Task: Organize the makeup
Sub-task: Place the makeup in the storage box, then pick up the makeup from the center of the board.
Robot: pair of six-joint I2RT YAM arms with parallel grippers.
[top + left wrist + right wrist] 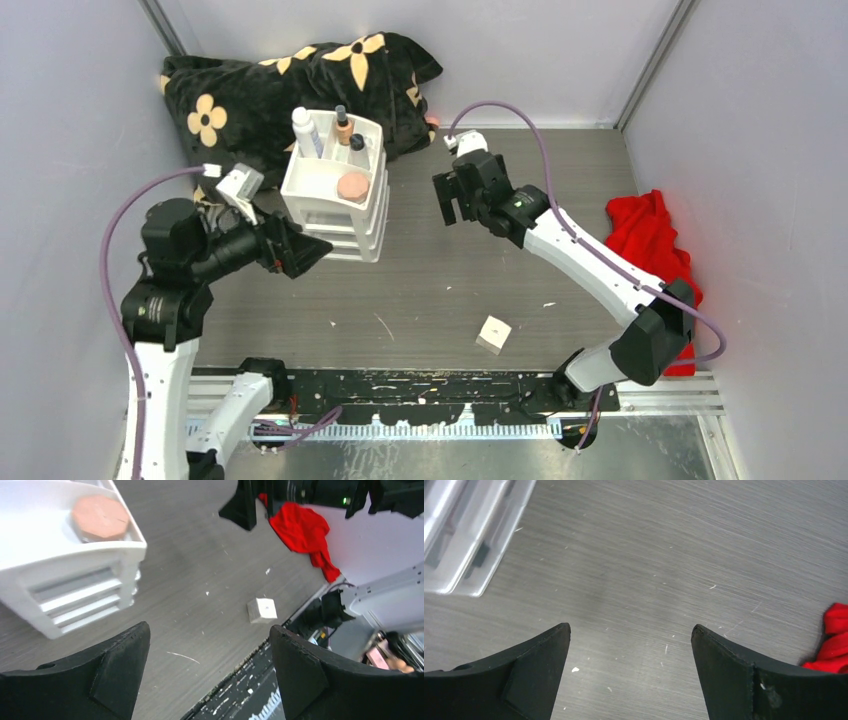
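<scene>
Makeup: white bottle (303, 131), tan dark-capped bottle (343, 126) and octagonal compact (353, 185) sat in the top tray of drawer box (350, 236), table's ten o'clock; white cube (493, 334) lay alone toward six o'clock. Left gripper (210, 642) and right gripper (630, 635): fingers apart, holding nothing.

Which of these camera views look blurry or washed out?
Top external: sharp, evenly lit. Left wrist: the white drawer box is washed out and soft; the cube is crisper. Right wrist: the table grain is sharp, the box corner blurred.
</scene>
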